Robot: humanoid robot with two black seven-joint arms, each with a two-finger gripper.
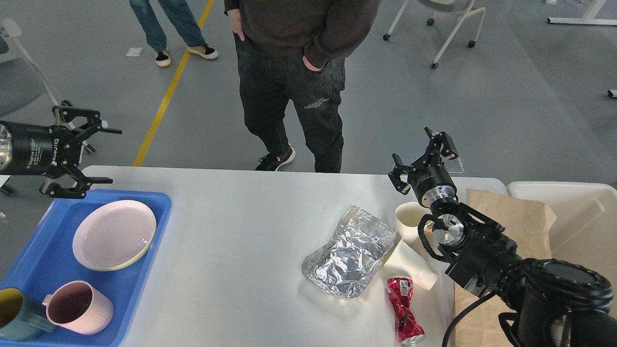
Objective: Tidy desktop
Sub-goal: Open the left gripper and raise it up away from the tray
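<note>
A: Starting at our fingers: the left gripper has its two black fingers spread wide with nothing between them, hanging over the far left corner of the large white rectangular desktop.

B: And our right gripper has its fingers apart too, holding nothing, above the desktop's far right edge.

A: Just nearer us than that gripper, on the desktop, stands a white paper cup, upright, partly hidden by our right arm. A second white paper cup lies on its side beside it.

B: The crumpled sheet of silver foil sits at the desktop's right middle, touching the lying cup. A crushed red drink can lies near the desktop's near edge.

A: On the desktop's left end rests a blue plastic tray, with a pale pink plate, a pink ribbed mug and a dark green mug in it.

B: Brown paper covers the desktop's right end, beside a cream bin.
</note>
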